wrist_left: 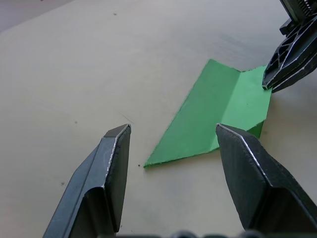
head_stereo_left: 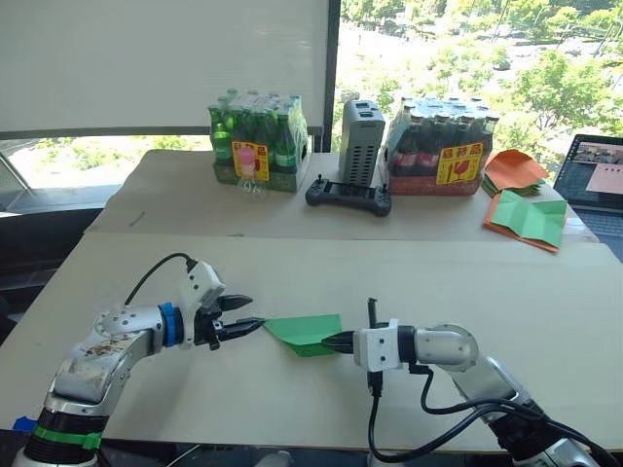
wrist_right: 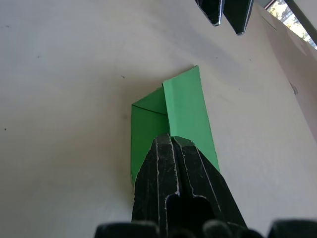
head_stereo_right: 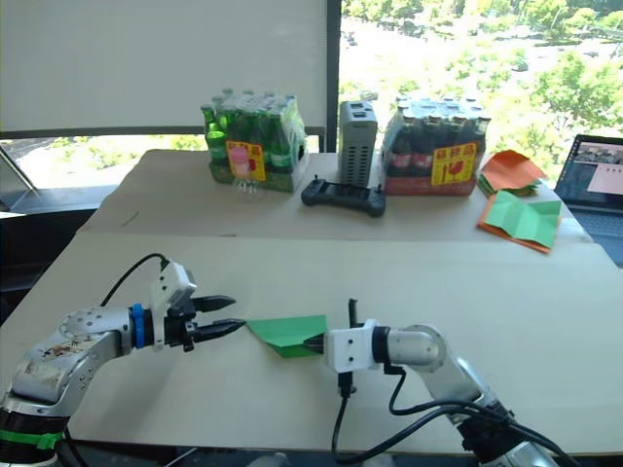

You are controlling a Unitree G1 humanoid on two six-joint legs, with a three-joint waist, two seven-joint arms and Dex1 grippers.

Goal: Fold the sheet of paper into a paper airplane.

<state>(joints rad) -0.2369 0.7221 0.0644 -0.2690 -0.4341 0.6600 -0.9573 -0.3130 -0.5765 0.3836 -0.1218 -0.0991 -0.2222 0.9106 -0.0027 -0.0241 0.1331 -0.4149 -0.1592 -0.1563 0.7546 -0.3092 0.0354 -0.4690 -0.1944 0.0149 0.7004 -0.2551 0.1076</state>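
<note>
Right hand point(head_stereo_left: 338, 341) pinches the folded paper point(head_stereo_left: 306, 332); left hand point(head_stereo_left: 247, 315) hangs open beside its tip. A tug could tear it.

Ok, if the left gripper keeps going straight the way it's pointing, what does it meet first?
Most likely the pointed tip of the folded sheet of paper, just ahead of the open left gripper. The right gripper pins its far end. Height over the table is unclear.

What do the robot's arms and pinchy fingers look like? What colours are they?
Both arms are silver-grey metal tubes. Each gripper has a white boxy block and two black pointed fingers: the left gripper, the right gripper. The left arm has a blue ring at the wrist, a green band lower down, and a thin black cable. Thick black cables loop under the right arm.
</note>
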